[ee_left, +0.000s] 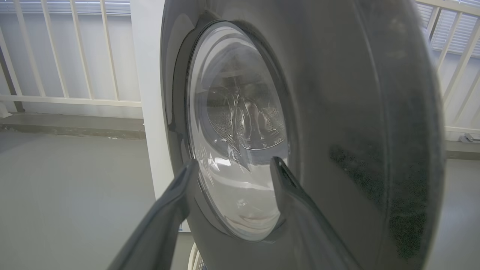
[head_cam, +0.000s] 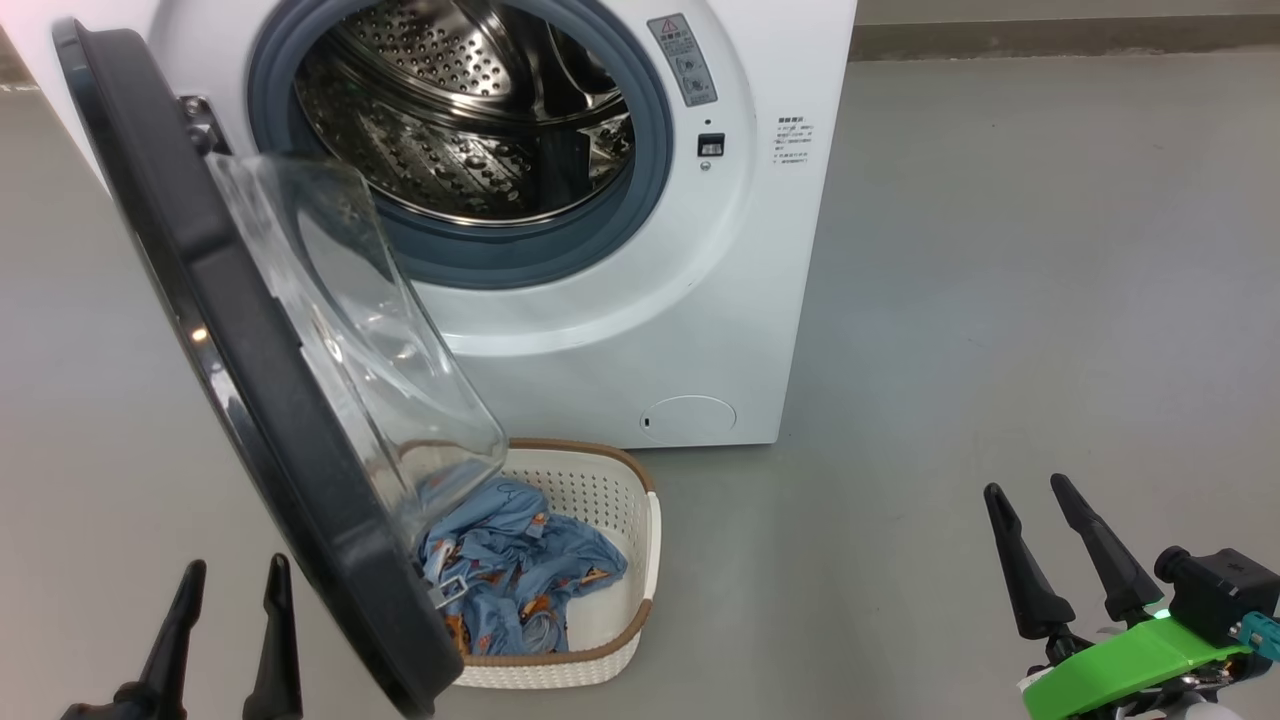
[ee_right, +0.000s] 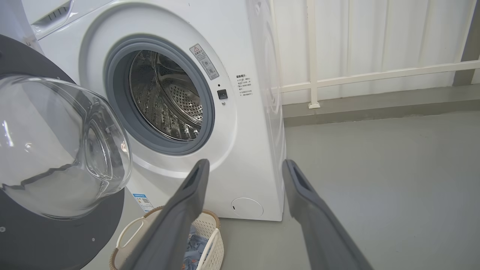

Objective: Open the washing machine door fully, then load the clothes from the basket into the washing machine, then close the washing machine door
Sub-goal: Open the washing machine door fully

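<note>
Grey floor everywhere in the head view, with the big white front-loading washing machine (head_cam: 640, 330) parked on it. Its round door (head_cam: 240, 400), with a wide black rim and a bulging clear glass bowl, is swung out to the robot's left and hangs over the small cream perforated plastic basket (head_cam: 645, 540) with the brown rim. The light blue printed clothes (head_cam: 510, 570) sit bundled in that basket, partly under the glass. The steel drum (head_cam: 470, 110) looks empty. The left tool (head_cam: 236, 562) is low on the door's outer side, fingers spread and holding nothing. The right tool (head_cam: 1026, 486) is well off to the right of the basket, also wide open and empty.

Left wrist view: the door's glossy outer face is very near, with a white railing (ee_left: 56, 99) behind. The open fingers point at the glass.

Right wrist view: spread fingers aim at the machine's lower front, and the basket is down at the left.

My worry: the door doesn't look fully open to me. Reach for the clothes now and an arm likely clips the glass bowl or nudges the door back.
</note>
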Available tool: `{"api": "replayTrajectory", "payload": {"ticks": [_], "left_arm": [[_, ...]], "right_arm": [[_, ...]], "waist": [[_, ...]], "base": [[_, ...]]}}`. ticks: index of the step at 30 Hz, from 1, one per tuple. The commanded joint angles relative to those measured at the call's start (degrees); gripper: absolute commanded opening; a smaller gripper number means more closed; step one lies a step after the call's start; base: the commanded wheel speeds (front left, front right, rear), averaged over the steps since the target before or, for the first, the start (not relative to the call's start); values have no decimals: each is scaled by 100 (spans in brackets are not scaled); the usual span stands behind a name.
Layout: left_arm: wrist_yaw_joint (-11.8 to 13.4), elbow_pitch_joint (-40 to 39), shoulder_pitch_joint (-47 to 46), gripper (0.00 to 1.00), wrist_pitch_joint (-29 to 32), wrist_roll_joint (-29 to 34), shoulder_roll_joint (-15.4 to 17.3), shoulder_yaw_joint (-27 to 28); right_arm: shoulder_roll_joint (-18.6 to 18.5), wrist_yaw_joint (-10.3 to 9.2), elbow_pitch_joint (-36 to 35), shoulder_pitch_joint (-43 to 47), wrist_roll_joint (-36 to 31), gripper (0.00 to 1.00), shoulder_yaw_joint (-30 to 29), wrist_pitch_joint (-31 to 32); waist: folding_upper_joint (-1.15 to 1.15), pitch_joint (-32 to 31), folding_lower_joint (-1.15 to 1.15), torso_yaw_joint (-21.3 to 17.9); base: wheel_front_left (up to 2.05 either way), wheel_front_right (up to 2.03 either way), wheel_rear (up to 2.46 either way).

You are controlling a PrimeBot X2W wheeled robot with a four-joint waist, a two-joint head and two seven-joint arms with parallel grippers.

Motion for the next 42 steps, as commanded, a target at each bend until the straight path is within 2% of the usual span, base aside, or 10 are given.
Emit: {"api": "replayTrajectory", "payload": {"ticks": [1, 7, 8, 9, 12, 13, 27, 33, 42], "left_arm": [[-18, -143, -176, 100, -45, 70, 70, 194], [-18, -136, -194, 100, -45, 59, 85, 183], [-18, -138, -192, 97, -45, 54, 89, 184], [-18, -139, -190, 85, -45, 50, 91, 184], [-18, -133, -196, 27, -45, 41, 95, 184], [-18, -133, -200, 0, -45, 38, 97, 186], [-18, -795, -338, 0, -45, 79, 58, 433], [-18, -1450, -422, 0, -45, 205, 14, 528], [-18, -2591, -490, 0, -45, 372, 70, 43]], "right_arm": [[-66, 9, -116, -160, -63, 100, 117, -69], [-66, 9, -102, -168, -53, 100, 116, -69], [-65, 9, -101, -169, -51, 100, 115, -69], [-64, 9, -101, -169, -49, 100, 113, -69], [-57, 9, -101, -166, -41, 100, 104, -69], [-53, 9, -101, -165, -40, 100, 102, -69], [-18, 9, -88, -164, -30, 100, 89, -69], [-10, 9, -76, -182, -38, 100, 81, -69], [21, 9, -67, -180, -40, 100, 76, -69]], "waist": [[0, 4, 0, 3], [0, 16, 0, 22], [0, 16, 0, 26], [0, 16, 0, 29], [0, 14, 0, 42], [0, 13, 0, 46], [0, 16, 0, 114], [0, 25, 0, 133], [0, 55, 0, 147]], "base": [[0, 0, 0], [0, 0, 0], [0, 0, 0], [0, 0, 0], [0, 0, 0], [0, 0, 0], [0, 0, 0], [0, 0, 0], [0, 0, 0]]}}
